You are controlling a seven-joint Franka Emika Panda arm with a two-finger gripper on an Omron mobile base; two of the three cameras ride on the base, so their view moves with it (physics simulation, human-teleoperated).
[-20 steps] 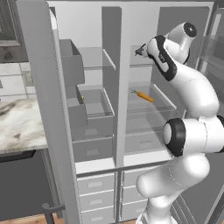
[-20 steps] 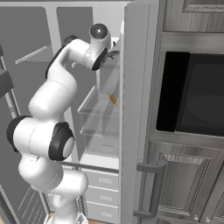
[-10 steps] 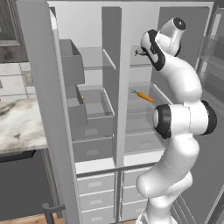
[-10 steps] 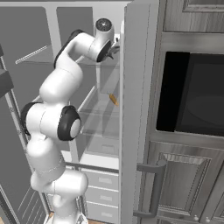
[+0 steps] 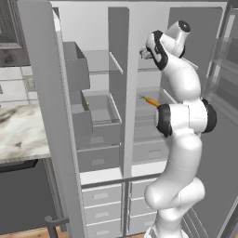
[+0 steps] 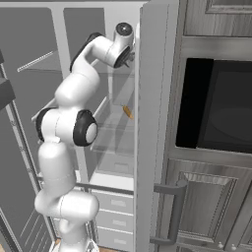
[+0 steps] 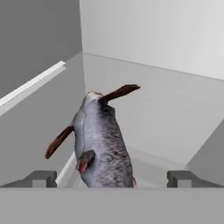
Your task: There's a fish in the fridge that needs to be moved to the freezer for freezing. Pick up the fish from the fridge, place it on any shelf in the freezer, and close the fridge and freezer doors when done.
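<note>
**Fish lined up between the fingers, grab not made yet**

Fridge-freezer first: the tall grey side-by-side unit is standing with both flat grey doors swung open, one at the left edge of the left base view and the other edge-on in the right base view.

The white arm with dark joints is reaching up into the right-hand compartment. Over the last second it's been unfolding: the elbow has been rising until the arm is stacking almost vertical, while the hand has been staying at the upper shelf.

The two-finger gripper is sitting with its fingers spread wide, and that width hasn't been changing.

The small grey fish with dark reddish fins is lying on the clear glass shelf, right in the gap between the tips, not pinched.

A thin orange carrot-like stick is lying one shelf lower, well apart.

My read: the approach is finishing and closing on the fish is coming next. The freezer move and both doors are still waiting.
</note>
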